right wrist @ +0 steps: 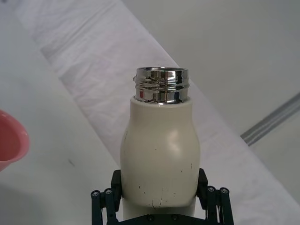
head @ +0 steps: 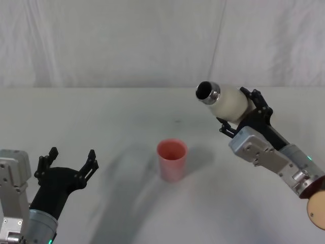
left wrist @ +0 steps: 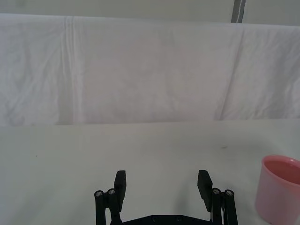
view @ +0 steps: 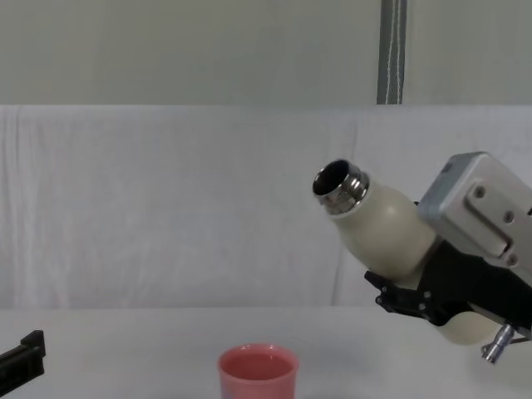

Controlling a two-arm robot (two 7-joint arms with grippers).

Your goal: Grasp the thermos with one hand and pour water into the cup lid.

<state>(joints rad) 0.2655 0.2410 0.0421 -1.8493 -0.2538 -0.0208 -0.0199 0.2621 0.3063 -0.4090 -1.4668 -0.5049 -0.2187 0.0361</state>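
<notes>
My right gripper (head: 242, 113) is shut on the cream-white thermos (head: 227, 101), held in the air and tilted with its open steel neck (head: 207, 92) pointing left, up and to the right of the cup lid. The thermos (view: 382, 224) hangs well above table level, and its body (right wrist: 160, 154) sits between the black fingers (right wrist: 104, 202). The pink cup lid (head: 172, 159) stands upright on the table centre; it is also in the chest view (view: 258, 372). My left gripper (head: 68, 164) rests open at the near left, apart from the cup lid (left wrist: 278, 188).
A white cloth hangs as a backdrop (head: 127, 40) behind the table. A grey vertical pole (view: 391, 51) stands behind the backdrop. Bare table surface lies to the left of the cup and behind it.
</notes>
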